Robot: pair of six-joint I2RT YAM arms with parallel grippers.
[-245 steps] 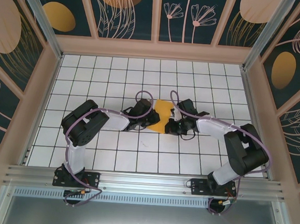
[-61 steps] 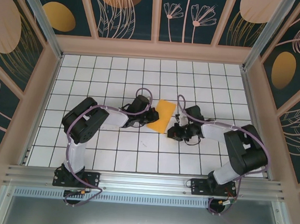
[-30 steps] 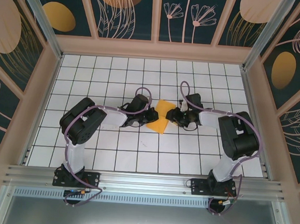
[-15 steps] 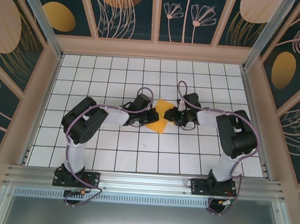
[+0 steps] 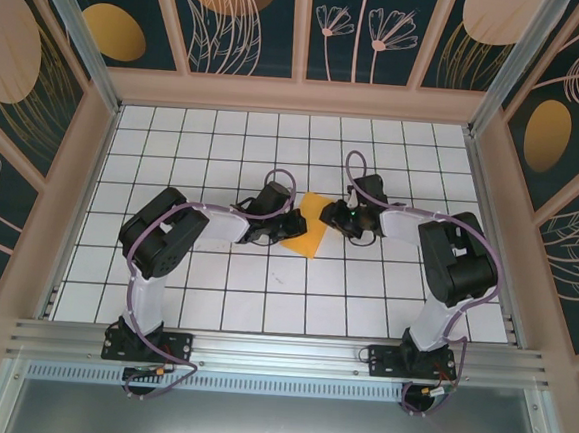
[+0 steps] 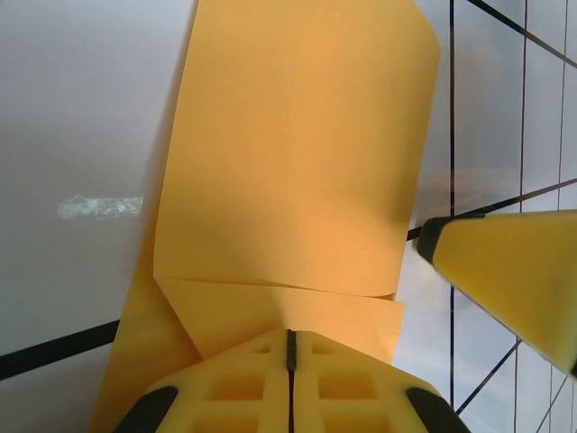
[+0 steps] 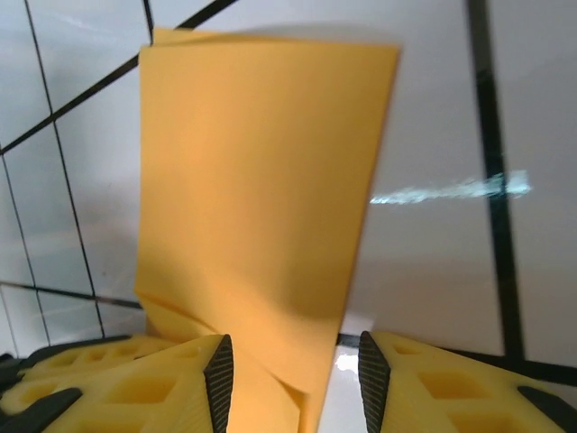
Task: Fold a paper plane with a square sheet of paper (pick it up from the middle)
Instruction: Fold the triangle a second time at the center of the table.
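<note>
Wide view first: the white grid-tiled table [image 5: 171, 296] fills the floor of the enclosure, and both arms reach in towards its middle. The left arm [image 5: 213, 229] stretches in from the left and the right arm [image 5: 409, 226] from the right, their wrists almost nose to nose.

Between them lies the square sheet of paper [image 5: 308, 233], orange-yellow, flat on the tiles near the centre of the table. It is already doubled over, with a creased flap showing at the end nearest the left wrist camera.

The left gripper [image 5: 289, 229] sits at the paper's left edge. In the left wrist view its fingers [image 6: 225, 388] are pressed tight together, only a thin seam between them, and the tips come down over the flap. It looks like a press onto the sheet rather than a pinch, though I can't say for sure.

The right gripper [image 5: 327, 218] is at the paper's upper right edge. Its jaws stand partly apart in the right wrist view, with the near corner of the sheet and a strip of bare tile lying in the gap. Neither pad is clamped on the paper there. One of its fingertips also pokes into the left wrist view, just short of the sheet's right edge.
</note>
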